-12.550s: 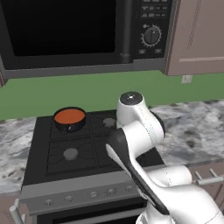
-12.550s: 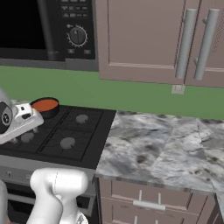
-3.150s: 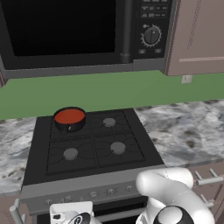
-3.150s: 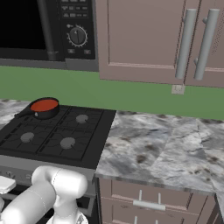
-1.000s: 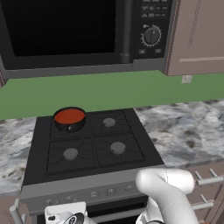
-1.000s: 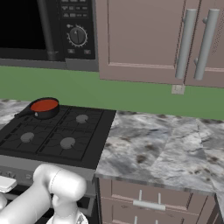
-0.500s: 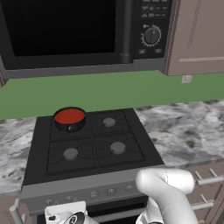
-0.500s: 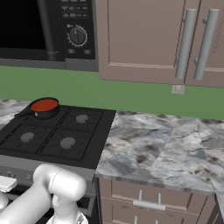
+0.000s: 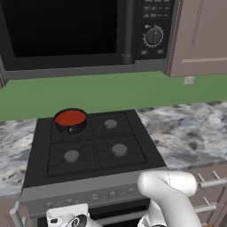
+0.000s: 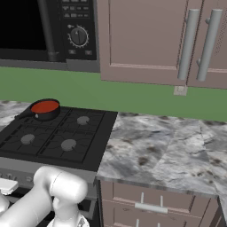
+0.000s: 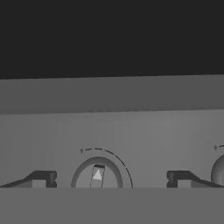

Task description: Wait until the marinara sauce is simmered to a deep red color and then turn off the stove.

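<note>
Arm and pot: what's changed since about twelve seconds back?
The arm has swung down from above the cooktop to the stove's front panel; its open fingers now flank a knob. The marinara sauce has darkened from orange-red to deeper red. The pot stayed on its back-left burner.

My left base view looks forward and down at the stove (image 9: 93,146) from behind-left; my right base view sees that same stove (image 10: 53,137) from behind-right. My hand view faces the front panel (image 11: 131,131) close up, a knob (image 11: 97,175) low in frame.
</note>
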Motion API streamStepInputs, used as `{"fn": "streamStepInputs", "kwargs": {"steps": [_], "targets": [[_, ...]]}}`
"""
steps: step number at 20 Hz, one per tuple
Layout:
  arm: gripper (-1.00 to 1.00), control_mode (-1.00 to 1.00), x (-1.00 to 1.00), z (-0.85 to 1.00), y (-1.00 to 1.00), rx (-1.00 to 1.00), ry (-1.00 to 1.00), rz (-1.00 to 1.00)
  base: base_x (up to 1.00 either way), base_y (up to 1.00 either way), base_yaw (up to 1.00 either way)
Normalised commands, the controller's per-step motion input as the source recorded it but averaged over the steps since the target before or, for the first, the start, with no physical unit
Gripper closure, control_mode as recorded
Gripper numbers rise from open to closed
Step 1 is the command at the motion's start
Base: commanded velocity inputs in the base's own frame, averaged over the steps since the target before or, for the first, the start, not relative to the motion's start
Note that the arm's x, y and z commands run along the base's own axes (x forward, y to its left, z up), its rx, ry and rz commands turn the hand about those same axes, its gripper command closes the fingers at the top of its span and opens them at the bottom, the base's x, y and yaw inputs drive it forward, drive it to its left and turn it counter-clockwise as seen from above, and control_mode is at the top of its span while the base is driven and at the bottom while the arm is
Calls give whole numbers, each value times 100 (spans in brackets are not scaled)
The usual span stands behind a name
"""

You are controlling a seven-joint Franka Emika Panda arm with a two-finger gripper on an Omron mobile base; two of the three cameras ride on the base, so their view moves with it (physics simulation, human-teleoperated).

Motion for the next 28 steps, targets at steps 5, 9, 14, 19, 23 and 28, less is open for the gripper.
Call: {"fn": "streamStepInputs", "kwargs": {"steps": [5,9,14,19,23,28], "targets": [[-100,-100,4,0,0,0,0,0,0,0,0],[-100,-100,1,0,0,0,0,0,0,0,0],[-100,-100,0,0,0,0,0,0,0,0,0],[-100,-100,0,0,0,0,0,0,0,0,0],[-100,-100,0,0,0,0,0,0,0,0,0],[-100,-100,0,0,0,0,0,0,0,0,0]]}}
